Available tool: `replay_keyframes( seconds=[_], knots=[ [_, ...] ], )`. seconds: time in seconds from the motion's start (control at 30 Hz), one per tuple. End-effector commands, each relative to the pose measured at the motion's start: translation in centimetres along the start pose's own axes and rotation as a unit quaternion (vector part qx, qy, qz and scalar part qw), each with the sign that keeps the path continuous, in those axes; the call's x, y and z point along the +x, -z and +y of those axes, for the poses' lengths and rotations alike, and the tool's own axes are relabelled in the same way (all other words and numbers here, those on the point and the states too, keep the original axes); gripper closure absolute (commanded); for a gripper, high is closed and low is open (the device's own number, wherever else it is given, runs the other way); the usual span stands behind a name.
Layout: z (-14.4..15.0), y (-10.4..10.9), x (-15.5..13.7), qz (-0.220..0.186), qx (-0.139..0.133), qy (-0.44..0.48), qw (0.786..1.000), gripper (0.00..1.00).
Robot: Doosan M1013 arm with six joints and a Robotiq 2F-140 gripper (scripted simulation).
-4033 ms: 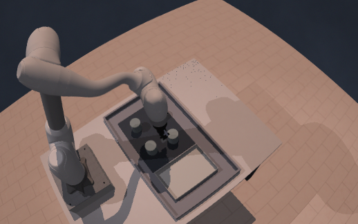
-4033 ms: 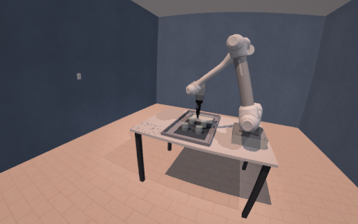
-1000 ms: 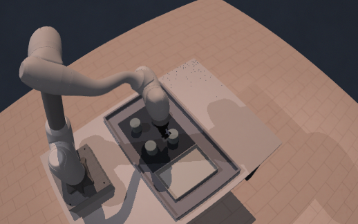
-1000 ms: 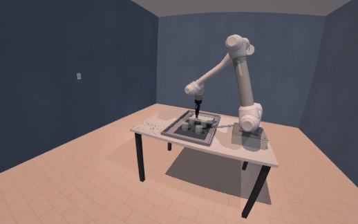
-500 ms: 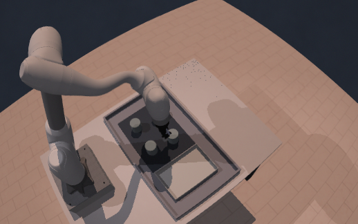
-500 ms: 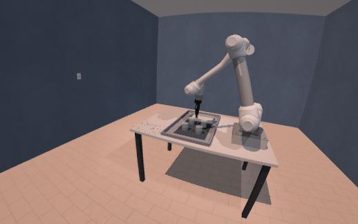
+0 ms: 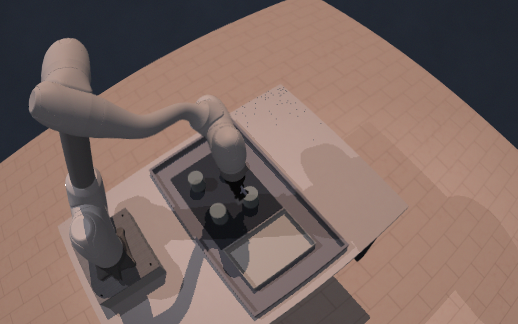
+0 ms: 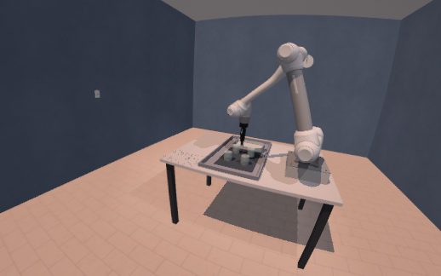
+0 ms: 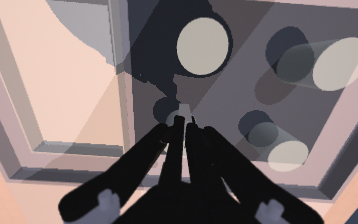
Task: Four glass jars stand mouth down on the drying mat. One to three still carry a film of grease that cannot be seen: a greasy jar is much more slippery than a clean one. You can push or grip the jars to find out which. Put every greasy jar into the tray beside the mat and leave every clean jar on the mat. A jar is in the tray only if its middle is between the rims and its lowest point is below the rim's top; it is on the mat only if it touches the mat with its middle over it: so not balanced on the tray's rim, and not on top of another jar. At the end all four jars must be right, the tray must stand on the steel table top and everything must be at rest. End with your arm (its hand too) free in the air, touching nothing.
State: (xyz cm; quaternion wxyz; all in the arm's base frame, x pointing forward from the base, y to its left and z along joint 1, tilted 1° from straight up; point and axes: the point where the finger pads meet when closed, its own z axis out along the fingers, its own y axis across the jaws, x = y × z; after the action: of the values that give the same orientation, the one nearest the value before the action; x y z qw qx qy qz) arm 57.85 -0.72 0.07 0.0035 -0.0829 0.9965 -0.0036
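My jaws (image 7: 243, 190) (image 8: 242, 145) are fully closed, empty, at the near jar's (image 7: 250, 198) (image 8: 236, 149) (image 9: 172, 118) ten o'clock overhead. It's on the mat (image 7: 200, 163) (image 8: 231, 165) (image 9: 235, 102); pushing too hard could topple it toward five o'clock, against the tray (image 7: 300, 227) (image 8: 258, 146) (image 9: 117, 46).

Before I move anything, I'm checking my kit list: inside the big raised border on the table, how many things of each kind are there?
Jars: 4
Drying mat: 1
Tray: 1
Total: 6
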Motion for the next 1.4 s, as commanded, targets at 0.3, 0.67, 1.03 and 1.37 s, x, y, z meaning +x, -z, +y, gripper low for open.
replay_keyframes(
  seconds=[0.3,0.67,1.03,1.37],
  knots=[
    [0.00,0.01,-0.13,0.000,0.000,0.000,1.000,1.00],
    [0.00,0.01,-0.25,0.000,0.000,0.000,1.000,1.00],
    [0.00,0.04,-0.39,0.000,0.000,0.000,1.000,1.00],
    [0.00,0.13,-0.50,0.000,0.000,0.000,1.000,1.00]
  ],
)
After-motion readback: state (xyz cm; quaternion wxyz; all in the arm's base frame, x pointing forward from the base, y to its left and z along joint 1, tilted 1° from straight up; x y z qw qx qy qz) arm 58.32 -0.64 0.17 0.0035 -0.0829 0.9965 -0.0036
